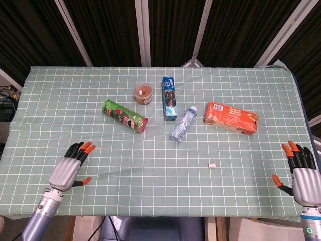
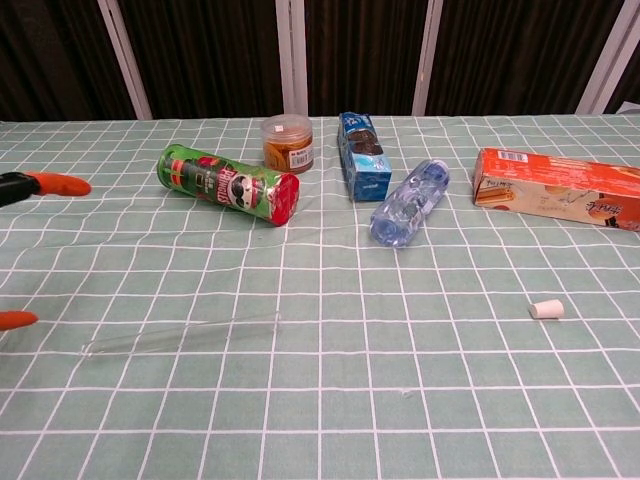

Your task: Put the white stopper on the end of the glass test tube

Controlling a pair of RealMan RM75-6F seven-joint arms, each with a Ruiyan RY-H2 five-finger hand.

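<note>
- Plainly, the tube [image 2: 180, 334] is the main risk: it lies flat on the worktop [image 1: 60, 100], clear and thin, barely showing in the head view, so a grasp could miss it or set it rolling.
- Glass under stiff fingers may slip or crack if it is pressed hard against the cloth.
- Separately, the stopper [image 1: 212, 164] is small and lies well apart from the tube, toward the right; a clumsy pinch could flick it away.
- Nearby clutter, the can [image 1: 125, 116], bottle [image 1: 182, 123] and orange box [image 1: 231, 117], sits farther back, so an overreach could knock it.
- Left hand [image 1: 70, 166] hovers just left of the tube, fingers [image 1: 86, 147] apart, holding and touching nothing; only its orange tips show in the chest view.
- Right hand [image 1: 301, 173] sits at the worktop's right edge, fingers spread, empty, well away from the stopper.
</note>
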